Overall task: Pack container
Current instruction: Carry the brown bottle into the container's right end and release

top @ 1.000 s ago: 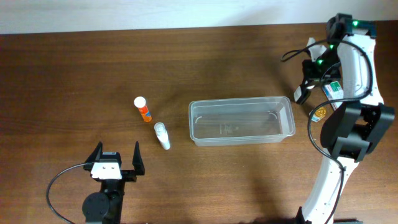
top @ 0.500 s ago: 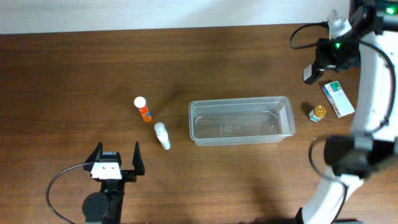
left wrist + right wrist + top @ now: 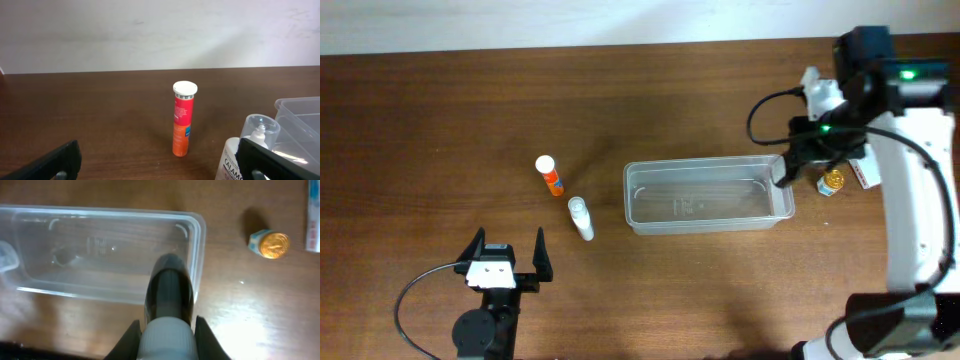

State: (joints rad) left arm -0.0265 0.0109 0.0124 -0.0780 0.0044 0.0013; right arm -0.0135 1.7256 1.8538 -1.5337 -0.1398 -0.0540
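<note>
white-capped dark bottle [image 3: 170, 295] now over the container's right end

right gripper [image 3: 168, 330]: fingers clamped on the bottle, pale cap between them, dark body pointing outward. what the bottle holds cannot be read. it hangs above the right end of the container [image 3: 630, 200], the clear tub lying mid-table with its long side running left to right.

change: a second ago this gripper was out among the small items to the right of the tub. half a second ago it was up near the table's back edge. it has now swung in over the tub. judged: the carry is nearly done and the release comes next. nothing shows inside the tub yet.

left gripper [image 3: 508, 255]: fingers apart, empty, at the near left, unmoved.

count:
- container: one.
- loose on the table [image 3: 420, 120]: four.
  - orange tube [image 3: 550, 177]: one, upright.
  - white bottle [image 3: 582, 218]: one, near the tube.
  - gold-capped jar [image 3: 833, 181]: one, right of the tub.
  - white-and-green box [image 3: 313, 215]: one, mostly hidden by the arm.
- held: one.
- packed: none.
</note>
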